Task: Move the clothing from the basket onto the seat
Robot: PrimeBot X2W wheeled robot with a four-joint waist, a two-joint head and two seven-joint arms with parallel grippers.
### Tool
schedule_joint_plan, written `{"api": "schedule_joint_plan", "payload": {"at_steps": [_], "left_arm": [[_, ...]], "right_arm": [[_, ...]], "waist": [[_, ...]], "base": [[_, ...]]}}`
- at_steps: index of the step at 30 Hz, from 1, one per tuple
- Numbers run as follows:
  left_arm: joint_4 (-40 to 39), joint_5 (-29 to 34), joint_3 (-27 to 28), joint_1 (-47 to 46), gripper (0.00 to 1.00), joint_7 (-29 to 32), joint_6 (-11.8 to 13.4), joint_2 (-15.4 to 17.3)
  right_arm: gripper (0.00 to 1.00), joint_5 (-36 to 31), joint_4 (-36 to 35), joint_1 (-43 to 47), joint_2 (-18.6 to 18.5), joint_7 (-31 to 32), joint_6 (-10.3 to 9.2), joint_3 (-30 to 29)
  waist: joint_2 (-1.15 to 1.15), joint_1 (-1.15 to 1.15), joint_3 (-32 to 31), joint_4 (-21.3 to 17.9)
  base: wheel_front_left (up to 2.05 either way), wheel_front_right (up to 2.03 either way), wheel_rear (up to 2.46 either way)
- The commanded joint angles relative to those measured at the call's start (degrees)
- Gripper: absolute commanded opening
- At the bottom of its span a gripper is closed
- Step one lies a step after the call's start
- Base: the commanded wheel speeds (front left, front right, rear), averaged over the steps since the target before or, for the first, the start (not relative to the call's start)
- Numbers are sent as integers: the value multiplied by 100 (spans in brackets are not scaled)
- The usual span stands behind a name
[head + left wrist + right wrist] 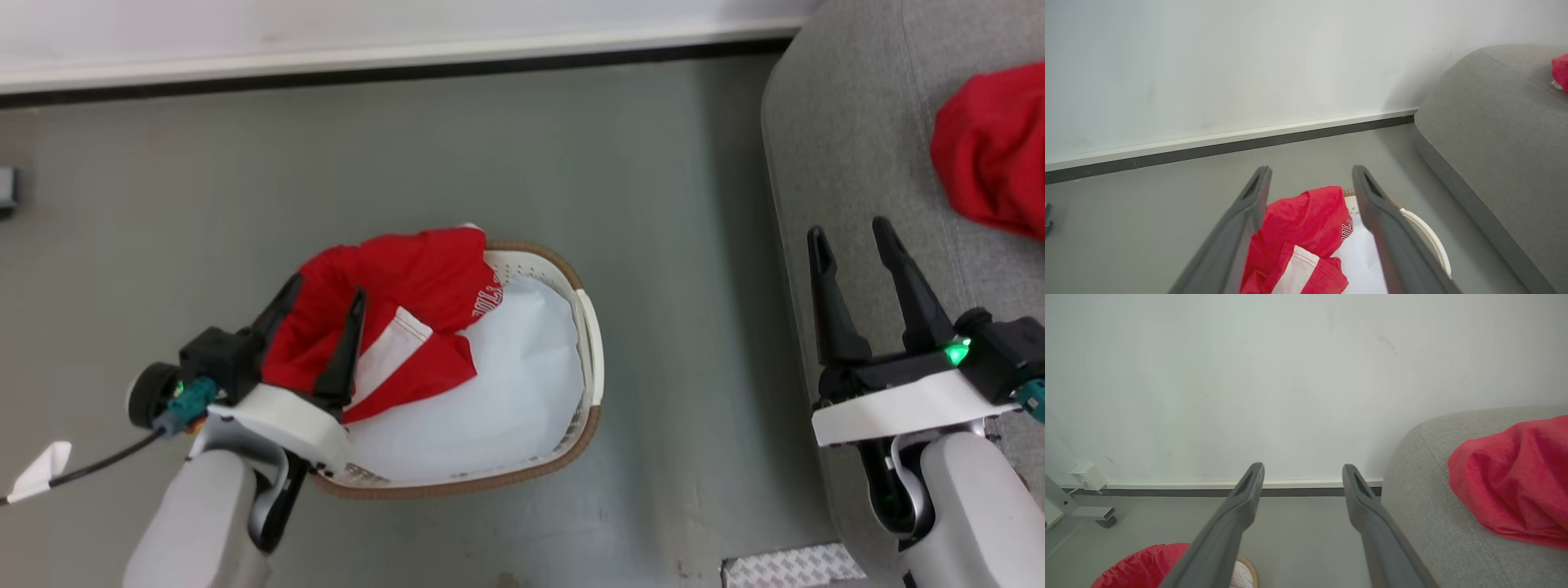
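A red jersey (pixel 408 286) with a white stripe and white lettering is heaped in the left part of the cream basket (pixel 589 351), partly over its far rim, on a white sheet (pixel 506 384). My left gripper (pixel 326 290) hangs open over that heap, one finger on each side of the cloth; the left wrist view shows the jersey (pixel 1306 220) below its spread fingers (pixel 1257 204). Another red garment (pixel 992 147) lies on the grey sofa (pixel 857 122). My right gripper (pixel 849 233) is open and empty above the sofa's left edge, left of that garment (pixel 1515 477).
Basket and sofa stand on a grey floor (pixel 669 204), with a white wall and dark skirting (pixel 408 73) behind. A ribbed metal plate (pixel 792 565) lies near my base. A white plug adapter (pixel 1088 475) and a grey foot (pixel 1106 518) sit at the wall.
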Motion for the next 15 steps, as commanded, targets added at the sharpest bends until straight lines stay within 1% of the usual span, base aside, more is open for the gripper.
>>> {"api": "schedule_joint_plan", "payload": {"at_steps": [1,8,15], "left_arm": [[120,-73,-77,-217,100,-2,11,111],[571,-201,-360,-672,100,-2,10,289],[1466,-369,-795,-1296,100,5,10,407]], "right_arm": [[100,-71,-56,-132,50,-18,-13,-23],[100,-79,-251,-446,84,-18,-13,-28],[100,-58,-521,-707,204,-18,-13,-22]], "waist": [[0,-1,259,-116],[0,-1,683,-276],[0,-1,1138,-439]], "base": [[0,0,0],[0,0,0],[0,0,0]]}}
